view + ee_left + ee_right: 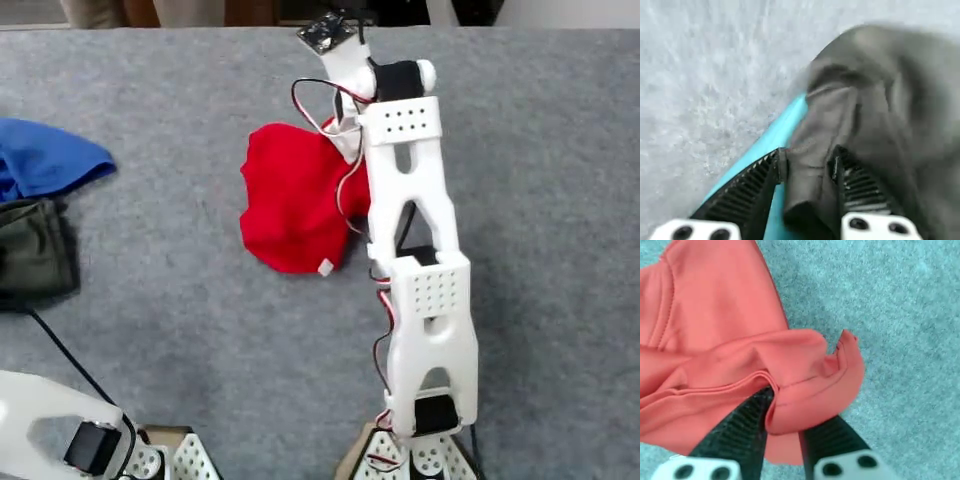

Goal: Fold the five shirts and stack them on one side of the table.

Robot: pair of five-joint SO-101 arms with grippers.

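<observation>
- The blue shirt (45, 160) is lying crumpled at the far left edge of the grey table (180, 330) in the high view, running out of the picture.
- The dark shirt (35, 250) is sitting bunched just nearer the arms, touching the blue shirt.
- In the left wrist view the left gripper (807, 167) is closing on a fold of the dark shirt (880, 100). A strip of teal cloth (775, 140) is showing underneath, against the table (700, 75).
- The left arm (45, 425) is showing white at the near left corner, and a black cable (60, 350) is running from it toward the dark shirt.
- The red shirt (295, 200) is lying loosely bunched near the table's middle, well apart from the other two, with a small white tag (325, 267) at its near edge.
- The right gripper (790, 405) is pinching tight on the hem of the red shirt (715, 315), and the doubled edge is curling up over it.
- The right arm (425, 290) is stretching from the near edge across the table, its wrist hanging over the red shirt's right side.
</observation>
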